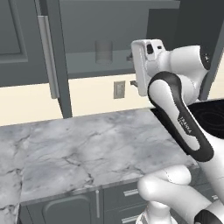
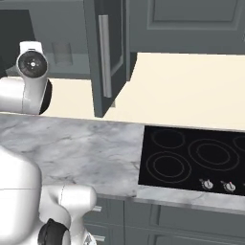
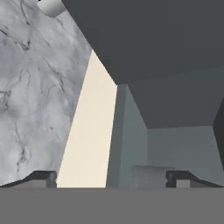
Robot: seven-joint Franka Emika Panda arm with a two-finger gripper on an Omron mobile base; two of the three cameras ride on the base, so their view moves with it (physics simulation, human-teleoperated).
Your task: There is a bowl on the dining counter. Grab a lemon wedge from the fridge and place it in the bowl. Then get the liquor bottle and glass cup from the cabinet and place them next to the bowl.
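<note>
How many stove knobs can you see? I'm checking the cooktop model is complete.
2: the left knob and the right knob sit side by side along the cooktop's front edge. More may lie beyond the picture's right edge.

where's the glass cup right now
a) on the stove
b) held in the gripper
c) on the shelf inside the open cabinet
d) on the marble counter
c, the glass cup stands on the open cabinet's shelf, while the gripper is open and empty.
</note>
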